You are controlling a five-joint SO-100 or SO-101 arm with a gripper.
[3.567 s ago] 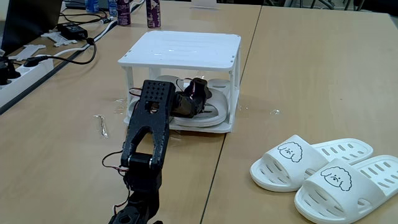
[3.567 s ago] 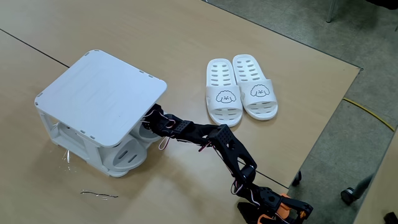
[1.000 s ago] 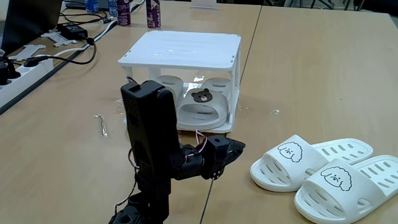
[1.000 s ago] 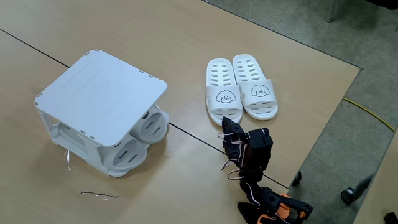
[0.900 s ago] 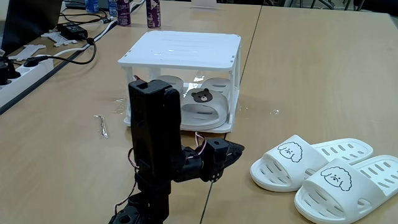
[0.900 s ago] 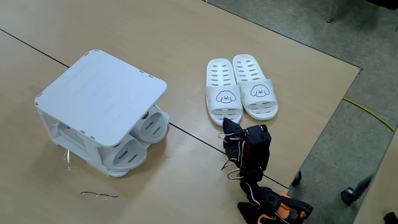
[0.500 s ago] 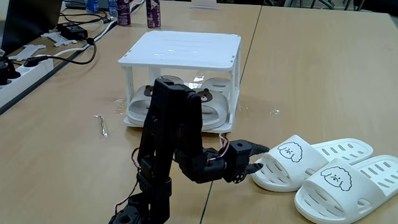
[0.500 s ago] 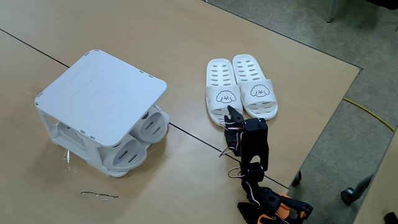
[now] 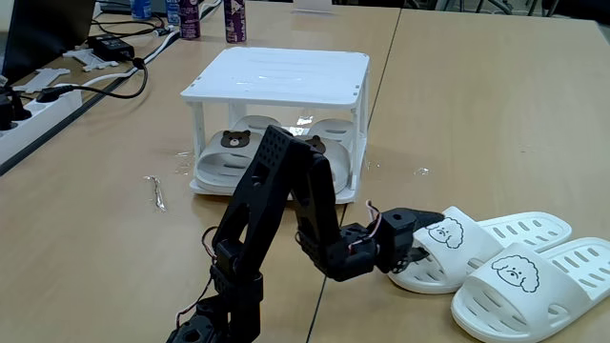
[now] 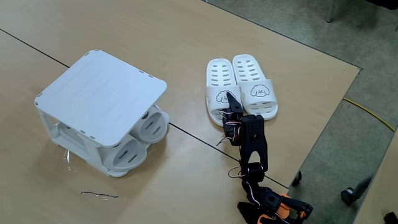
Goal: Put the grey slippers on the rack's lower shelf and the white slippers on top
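The grey slippers [image 9: 286,157] sit on the lower shelf [image 9: 205,184]; our end effector [image 10: 227,107], spread open, now must pinch a white slipper [image 10: 222,93] near the desk's [image 9: 477,95] edge

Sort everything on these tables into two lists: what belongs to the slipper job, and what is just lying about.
Belongs to the job:
the rack
the grey slippers, on the rack's lower shelf
the white slippers, on the table
the end effector, at the nearer white slipper's strap

Just lying about:
a power strip and cables
bottles
a thin bent wire
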